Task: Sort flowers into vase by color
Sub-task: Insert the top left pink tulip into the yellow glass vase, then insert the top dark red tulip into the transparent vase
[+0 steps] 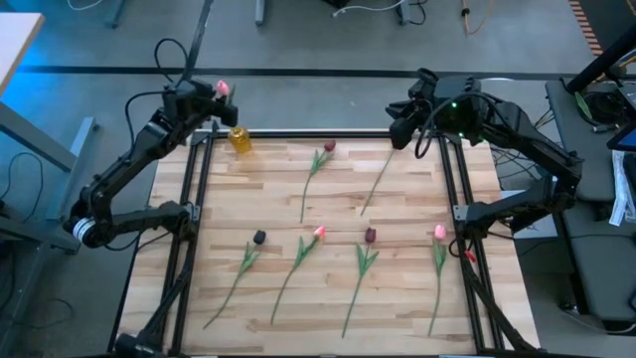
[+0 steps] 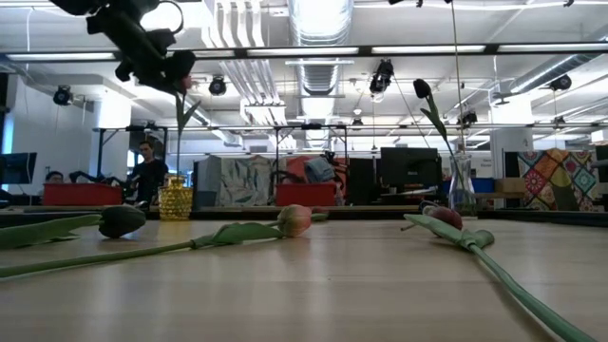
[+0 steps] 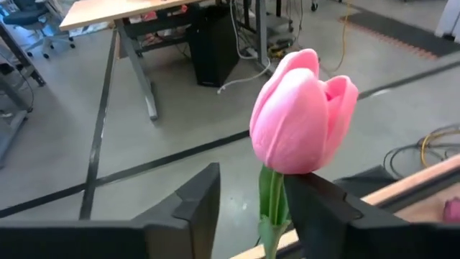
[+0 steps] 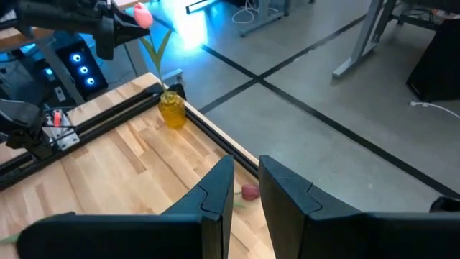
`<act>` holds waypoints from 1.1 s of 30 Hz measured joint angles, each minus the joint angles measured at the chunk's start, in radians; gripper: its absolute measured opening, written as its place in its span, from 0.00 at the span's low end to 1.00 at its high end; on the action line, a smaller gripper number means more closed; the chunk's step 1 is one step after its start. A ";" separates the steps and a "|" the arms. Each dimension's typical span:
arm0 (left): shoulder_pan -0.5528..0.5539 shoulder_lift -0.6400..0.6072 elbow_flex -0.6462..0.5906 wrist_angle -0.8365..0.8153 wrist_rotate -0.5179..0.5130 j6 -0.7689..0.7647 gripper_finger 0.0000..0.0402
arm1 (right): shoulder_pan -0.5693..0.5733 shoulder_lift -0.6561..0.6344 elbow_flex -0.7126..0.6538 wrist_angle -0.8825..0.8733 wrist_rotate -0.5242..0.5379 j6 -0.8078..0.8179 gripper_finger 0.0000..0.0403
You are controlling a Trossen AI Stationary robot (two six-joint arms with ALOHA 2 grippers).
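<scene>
High view shows the left gripper (image 3: 273,216) part open around a pink tulip (image 3: 302,115) above the yellow vase (image 1: 240,140); the right gripper (image 4: 244,191) is narrow over the wooden table (image 1: 328,199).

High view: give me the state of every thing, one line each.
left tool: part open around pink tulip, upright over the yellow vase
yellow vase: upright at the table's far left corner
right tool: raised over the table's far edge
tulips on the table: lying flat, unsorted
</scene>
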 joint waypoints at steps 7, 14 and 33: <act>0.000 0.000 0.090 -0.152 0.000 0.024 0.45 | 0.000 0.026 0.000 0.016 0.004 0.000 0.17; 0.000 0.002 0.127 -0.219 0.021 0.021 0.48 | 0.000 0.048 0.000 0.028 0.003 0.002 0.31; -0.007 -0.092 0.211 -0.394 0.372 0.012 0.41 | 0.000 0.036 0.000 0.025 -0.009 -0.027 0.33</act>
